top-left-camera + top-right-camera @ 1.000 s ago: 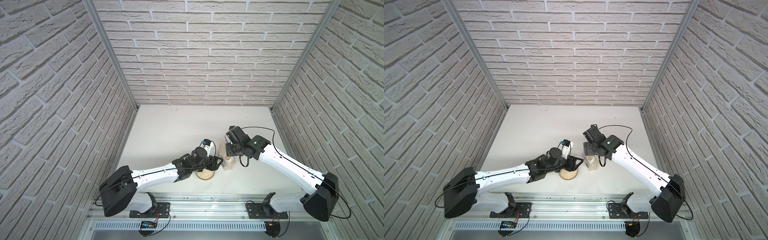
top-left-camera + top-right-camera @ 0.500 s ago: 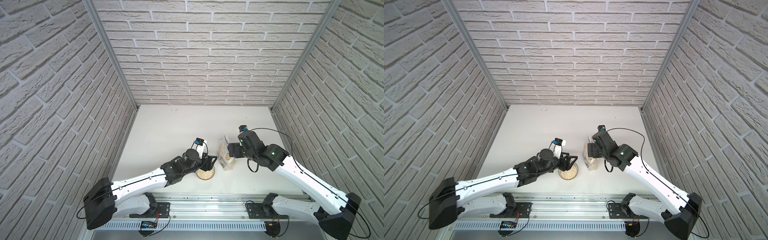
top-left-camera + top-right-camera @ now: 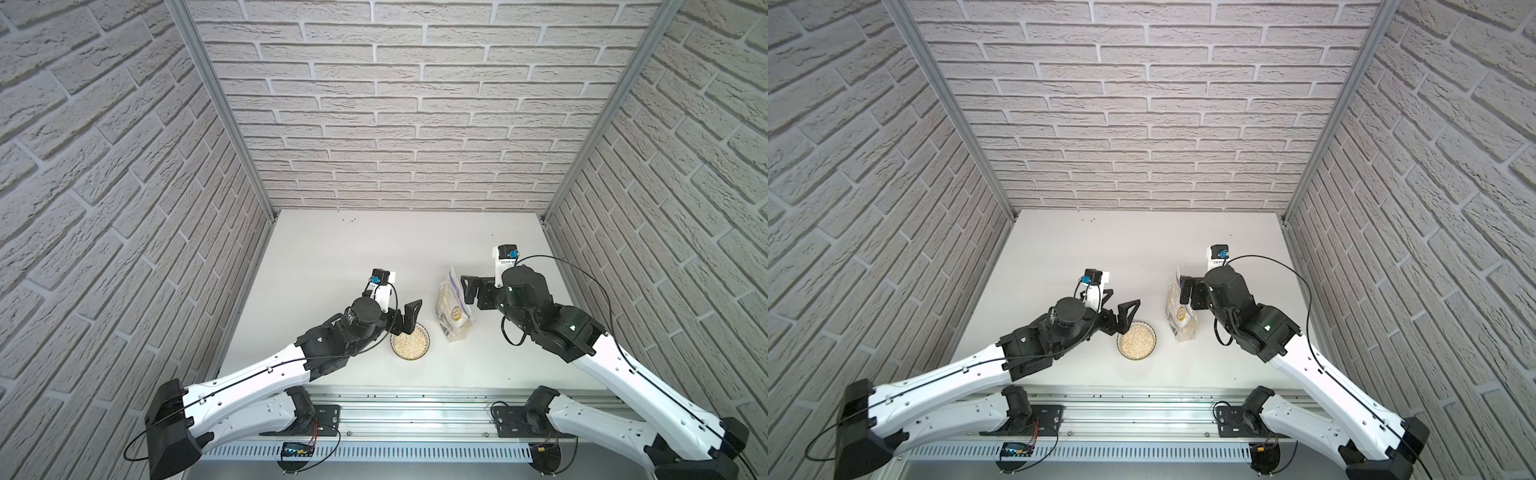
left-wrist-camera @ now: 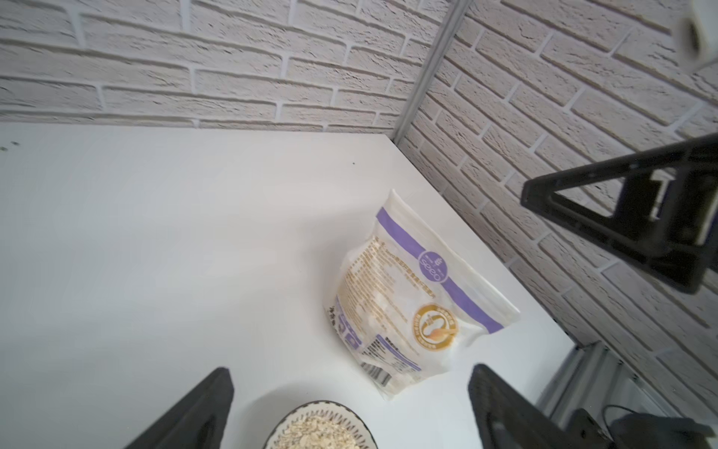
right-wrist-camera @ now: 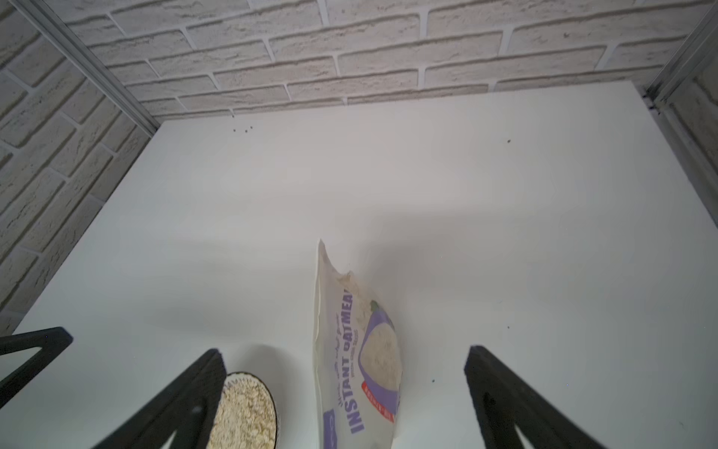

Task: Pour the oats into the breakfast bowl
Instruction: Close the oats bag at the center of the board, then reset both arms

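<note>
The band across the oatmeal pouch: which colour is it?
The band is purple, on the white pouch; the left wrist view shows it best.

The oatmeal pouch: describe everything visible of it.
The oatmeal pouch is crinkly plastic, clear and white with purple bands. One face reads "INSTANT OATMEAL" above a red tag; the other carries a round gold seal, small print and a barcode. Pale flakes show inside. It stands upright on the white table, beside the bowl of oats and apart from it. Its top rises to a pointed corner. The open right gripper flanks it without touching; nothing holds it.
</note>
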Motion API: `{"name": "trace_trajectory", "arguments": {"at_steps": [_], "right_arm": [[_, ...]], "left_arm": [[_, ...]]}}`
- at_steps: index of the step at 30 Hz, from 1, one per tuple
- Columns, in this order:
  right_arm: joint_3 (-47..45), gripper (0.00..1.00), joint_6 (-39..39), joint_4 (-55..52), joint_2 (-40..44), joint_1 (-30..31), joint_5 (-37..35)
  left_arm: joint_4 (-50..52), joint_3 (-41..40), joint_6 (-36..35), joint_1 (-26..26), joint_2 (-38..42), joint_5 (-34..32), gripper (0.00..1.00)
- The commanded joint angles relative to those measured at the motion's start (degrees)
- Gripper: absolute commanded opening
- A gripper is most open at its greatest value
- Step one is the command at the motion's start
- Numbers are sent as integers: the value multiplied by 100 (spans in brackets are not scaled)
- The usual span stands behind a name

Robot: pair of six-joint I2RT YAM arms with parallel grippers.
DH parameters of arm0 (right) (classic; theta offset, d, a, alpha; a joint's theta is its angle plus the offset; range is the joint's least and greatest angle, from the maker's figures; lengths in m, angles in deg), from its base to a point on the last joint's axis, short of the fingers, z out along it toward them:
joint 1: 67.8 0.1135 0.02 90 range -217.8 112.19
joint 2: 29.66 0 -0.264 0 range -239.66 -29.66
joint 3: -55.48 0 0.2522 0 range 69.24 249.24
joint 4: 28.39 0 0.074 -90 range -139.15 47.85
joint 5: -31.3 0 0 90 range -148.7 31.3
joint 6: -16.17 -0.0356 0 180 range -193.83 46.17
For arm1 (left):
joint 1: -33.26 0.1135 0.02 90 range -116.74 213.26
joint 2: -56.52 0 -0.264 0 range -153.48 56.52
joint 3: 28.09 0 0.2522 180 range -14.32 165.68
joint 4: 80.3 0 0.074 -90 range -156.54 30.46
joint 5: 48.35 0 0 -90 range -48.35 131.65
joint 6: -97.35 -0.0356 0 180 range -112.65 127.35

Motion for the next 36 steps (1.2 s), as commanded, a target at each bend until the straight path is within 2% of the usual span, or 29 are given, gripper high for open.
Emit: {"name": "trace_trajectory", "arguments": {"at_steps": [1, 6, 10, 11, 12, 13, 19, 22, 24, 27, 29, 32, 36], "right_arm": [[-226, 87, -95, 106, 519, 43, -314], [-741, 92, 20, 1101, 1476, 43, -283], [-988, 96, 87, 1837, 2015, 43, -628], [-1084, 100, 131, 2081, 2133, 39, -714], [-1185, 100, 227, 2322, 2234, 43, -797], [-1278, 100, 366, 2563, 2342, 43, -871], [-1665, 100, 1228, 3533, 2573, 15, -2347], [-1918, 100, 1936, 4119, 2430, -208, -2555], [-2122, 100, 2213, 4594, 2303, -607, -2512], [-2309, 100, 1922, 4978, 2121, -1567, -2172], [-2649, 100, 1747, 5597, 2117, -2067, -1920], [-3304, 100, 2001, 6744, 1941, -2458, -1606], [-3842, 100, 2471, 7437, 1561, -2641, -1529]], "left_arm": [[-88, -195, -308, -35, 373, -289, 61], [673, -231, -964, -50, 1263, -1357, 69], [1198, -80, -1427, -37, 1935, -2166, 77], [1338, -7, -1567, -34, 2055, -2354, 82], [1484, 55, -1689, -28, 2171, -2574, 93], [1616, 134, -1830, -7, 2262, -2756, 98], [2326, 740, -2568, 420, 2422, -3741, 98], [2295, 789, -2691, 1089, 2482, -3941, 98], [2083, 690, -2648, 1713, 2592, -3916, 98], [1852, 545, -2323, 2602, 2738, -4368, 98], [1877, 483, -1950, 3176, 2815, -4743, 98], [1456, 146, -1962, 3850, 2829, -4750, 98], [997, -262, -2610, 4391, 2596, -4208, 99]]}}
